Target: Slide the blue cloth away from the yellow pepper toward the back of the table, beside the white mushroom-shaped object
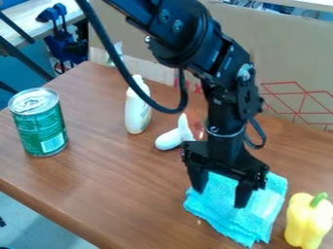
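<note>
Hanging over a folded turquoise cloth (237,226), one black two-finger gripper (219,198) is pointing downward, fingers standing wide apart, released; whether the tips are touching the fabric, cannot be told. The cloth is lying on the brown wooden table (117,189), near its front edge. Also on the table: one yellow bell pepper (303,221), green stem, standing just beside the cloth; one white object (170,139), lying behind the gripper; one whitish bottle (137,112); one green can (40,124), standing upright, well apart.
</note>
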{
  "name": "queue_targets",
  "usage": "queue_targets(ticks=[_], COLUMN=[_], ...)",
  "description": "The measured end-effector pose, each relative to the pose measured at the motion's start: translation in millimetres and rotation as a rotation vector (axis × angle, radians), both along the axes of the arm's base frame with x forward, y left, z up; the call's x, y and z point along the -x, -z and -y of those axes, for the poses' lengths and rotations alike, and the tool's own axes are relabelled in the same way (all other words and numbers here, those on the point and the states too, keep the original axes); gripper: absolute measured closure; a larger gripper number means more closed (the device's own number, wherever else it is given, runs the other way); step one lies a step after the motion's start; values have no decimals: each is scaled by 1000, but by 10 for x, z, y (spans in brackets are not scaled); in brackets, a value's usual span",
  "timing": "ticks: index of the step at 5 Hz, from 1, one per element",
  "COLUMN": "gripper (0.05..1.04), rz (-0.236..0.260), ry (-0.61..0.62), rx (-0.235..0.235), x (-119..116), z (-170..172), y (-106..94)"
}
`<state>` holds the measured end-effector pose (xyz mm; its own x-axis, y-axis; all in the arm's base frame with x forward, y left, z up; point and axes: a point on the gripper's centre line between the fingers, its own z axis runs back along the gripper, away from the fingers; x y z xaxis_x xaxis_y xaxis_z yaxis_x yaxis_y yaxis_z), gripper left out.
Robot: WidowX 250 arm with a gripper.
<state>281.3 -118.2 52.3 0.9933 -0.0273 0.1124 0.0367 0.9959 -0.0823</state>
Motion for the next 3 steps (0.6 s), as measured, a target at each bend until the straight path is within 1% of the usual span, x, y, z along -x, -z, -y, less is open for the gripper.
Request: queue_targets(ticks=[1, 2, 3], gripper=[81, 81, 81], rz=[-94, -130, -103], ry=[69, 56, 43], rx=[-38, -95, -108], x=[226, 288, 119], z=[36, -15, -53], y=[42, 31, 22])
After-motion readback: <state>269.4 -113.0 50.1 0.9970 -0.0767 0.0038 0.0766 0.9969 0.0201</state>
